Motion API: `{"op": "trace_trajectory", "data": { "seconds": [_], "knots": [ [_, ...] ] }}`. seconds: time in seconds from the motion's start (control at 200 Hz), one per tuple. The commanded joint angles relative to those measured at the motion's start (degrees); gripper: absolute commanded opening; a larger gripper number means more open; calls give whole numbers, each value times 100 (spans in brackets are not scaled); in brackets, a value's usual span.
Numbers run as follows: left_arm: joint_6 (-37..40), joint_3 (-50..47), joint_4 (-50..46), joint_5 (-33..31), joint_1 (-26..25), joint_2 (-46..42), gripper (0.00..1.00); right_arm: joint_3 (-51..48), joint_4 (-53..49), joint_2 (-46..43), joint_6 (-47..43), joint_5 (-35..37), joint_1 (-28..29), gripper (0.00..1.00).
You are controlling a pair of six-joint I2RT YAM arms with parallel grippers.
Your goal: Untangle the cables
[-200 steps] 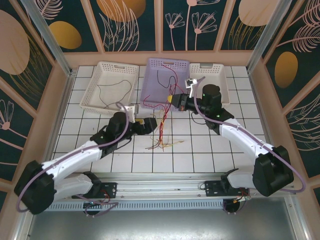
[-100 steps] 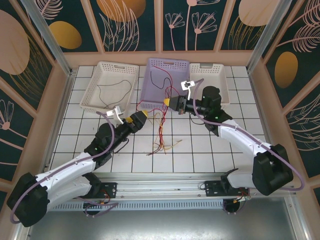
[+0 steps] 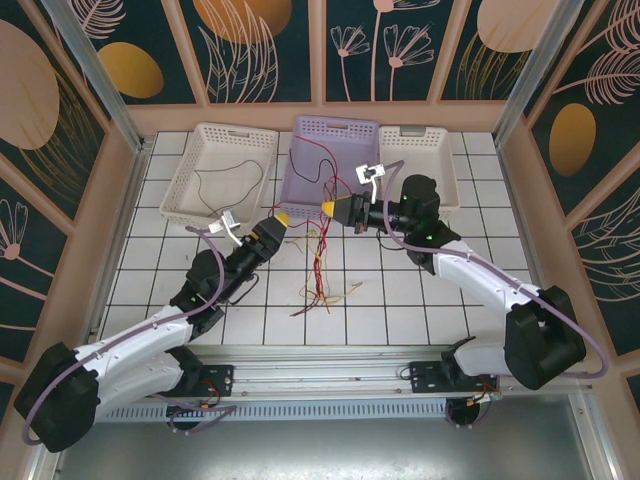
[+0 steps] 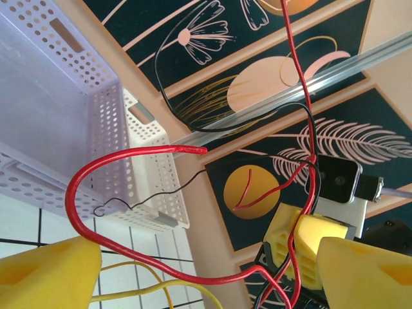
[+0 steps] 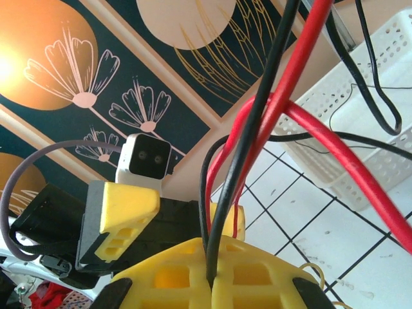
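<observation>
A bundle of red, black and yellow cables (image 3: 320, 262) hangs from my right gripper (image 3: 328, 207) down to the tiles. That gripper (image 5: 212, 283) is shut on black and red strands, which rise straight out of its yellow fingertips. One red cable (image 3: 300, 150) loops back over the purple basket. My left gripper (image 3: 283, 218) is raised just left of the bundle, near the right gripper, and is open. In the left wrist view, a red cable (image 4: 129, 154) and yellow cables (image 4: 148, 293) cross the wide gap of the left gripper (image 4: 206, 264) without being pinched. A thin black cable (image 4: 193, 122) arcs behind.
Three baskets line the far edge: a white basket (image 3: 200, 150) holding a lone black cable (image 3: 215, 185), a purple basket (image 3: 335, 125) in the middle, and another white basket (image 3: 420, 132) behind the right arm. Loose yellow ends (image 3: 345, 290) lie on the tiles.
My left gripper has risen a little higher toward the purple basket, beside the bundle. The right gripper has shifted slightly left, still holding the cables.
</observation>
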Motion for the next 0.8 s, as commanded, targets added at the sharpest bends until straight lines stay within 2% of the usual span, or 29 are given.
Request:
{"op": "trace_trajectory", "data": {
  "seconds": [0.0,0.105,0.32,0.34,0.425,0.525,0.586,0.701,0.796],
  "knots": [
    [-63,-71,378,26,-9,84,80,-34,373,32,21,-211,84,0],
    [-102,-73,416,57,-14,205,78,-31,390,23,20,-220,111,0],
    [-169,-127,606,10,-12,338,64,-57,377,31,-22,-295,138,0],
    [-172,-126,605,10,-14,341,60,-58,362,32,-31,-299,138,0],
    [-167,-122,609,-28,-15,345,34,-59,324,41,-66,-301,138,0],
    [-157,-126,569,-52,-14,297,15,-90,213,16,-152,-218,138,0],
    [-110,-124,459,-93,-13,195,0,-106,94,-3,-229,-127,138,0],
    [30,-154,87,-278,-14,-184,0,-197,-94,-70,-373,70,138,0],
    [218,-157,-574,-556,0,-736,0,-358,-293,-188,-477,449,133,0]
  ]
}}
